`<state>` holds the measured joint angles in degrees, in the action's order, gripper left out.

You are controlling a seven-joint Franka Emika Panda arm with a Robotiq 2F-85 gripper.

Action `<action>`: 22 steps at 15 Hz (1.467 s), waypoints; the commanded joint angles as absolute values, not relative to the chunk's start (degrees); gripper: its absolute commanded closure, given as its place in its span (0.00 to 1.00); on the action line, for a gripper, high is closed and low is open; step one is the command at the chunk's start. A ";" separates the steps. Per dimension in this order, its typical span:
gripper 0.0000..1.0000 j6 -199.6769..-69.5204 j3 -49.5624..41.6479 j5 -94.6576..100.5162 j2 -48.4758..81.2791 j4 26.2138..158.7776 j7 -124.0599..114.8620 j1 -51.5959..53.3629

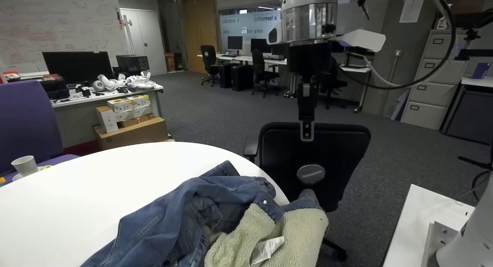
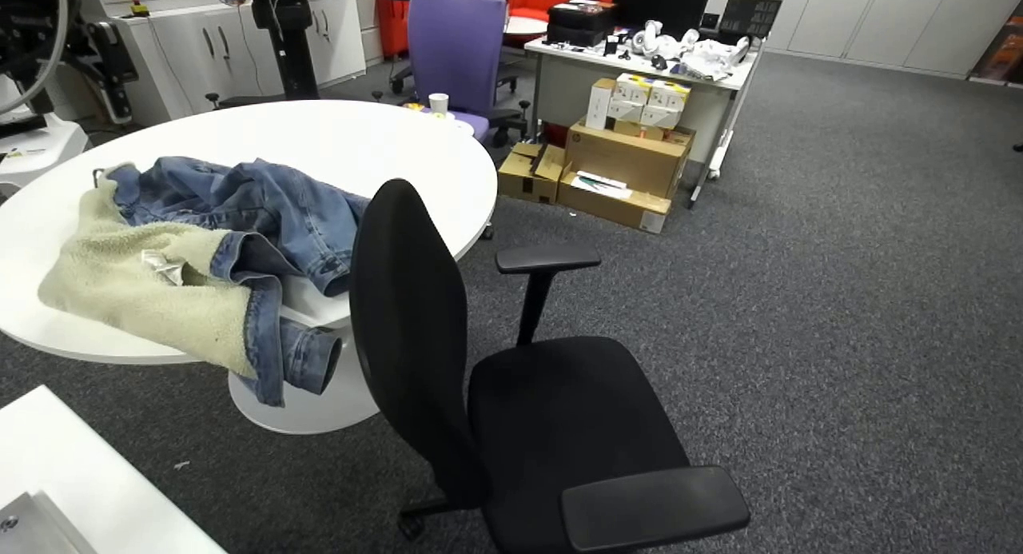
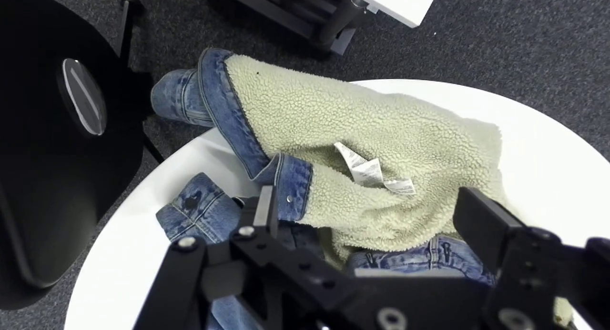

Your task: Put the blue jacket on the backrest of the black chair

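At the far left of an exterior view, a purple chair point(image 1: 25, 120) is standing beyond the left edge of the round white desk point(image 1: 77, 199), and a white cup point(image 1: 25, 165) is showing over its seat. Further right, in the background, a black monitor point(image 1: 79, 68) is standing on a work table point(image 1: 73, 122), and a cardboard box point(image 1: 133, 133) is sitting below the table's front, with smaller boxes point(image 1: 129, 106) resting on top. The blue jacket point(image 1: 154, 224) is lying crumpled on the desk, covering part of its near right edge; its denim is spreading toward the left, and its pale fleecy lining point(image 1: 300, 234) is facing up toward the right. A white label point(image 1: 267, 250) is poking out of the lining. One sleeve end point(image 3: 181, 99) is reaching over the rim toward the black chair point(image 1: 283, 155), which is standing upright just beside the desk's right edge with the rear of its backrest facing the jacket. The hand point(image 3: 367, 204) is hanging above the desk, its fingers point(image 3: 481, 220) spreading wide; in the wrist view the jacket is showing beneath them, apart from the tips. Past the chair, a pale filing cabinet point(image 1: 435, 80) is standing in the background, and nearer, at the right, a white stand point(image 1: 423, 205) is carrying the white robot base point(image 1: 472, 238).
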<state>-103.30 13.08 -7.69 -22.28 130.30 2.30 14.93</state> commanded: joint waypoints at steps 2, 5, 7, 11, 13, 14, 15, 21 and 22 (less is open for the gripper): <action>0.00 -107.64 10.45 -14.96 -20.56 130.89 9.07 15.66; 0.00 -110.77 10.47 -17.09 -17.57 129.94 14.30 16.14; 0.00 -112.56 11.24 -16.55 -14.91 128.88 17.64 16.66; 0.00 -113.11 15.86 -7.31 -8.72 125.08 18.35 18.34; 0.00 -112.86 18.38 -2.09 -6.10 122.66 17.54 19.35; 0.00 -113.59 19.54 0.59 -5.18 121.78 17.33 19.97; 0.00 -114.63 20.50 2.93 -4.66 121.13 17.56 20.54; 0.00 -115.09 21.21 2.53 -4.65 121.37 16.10 21.21; 0.00 -115.09 21.17 2.56 -4.65 121.37 16.10 21.17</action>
<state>-115.24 21.34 2.51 -4.75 121.56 16.15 20.97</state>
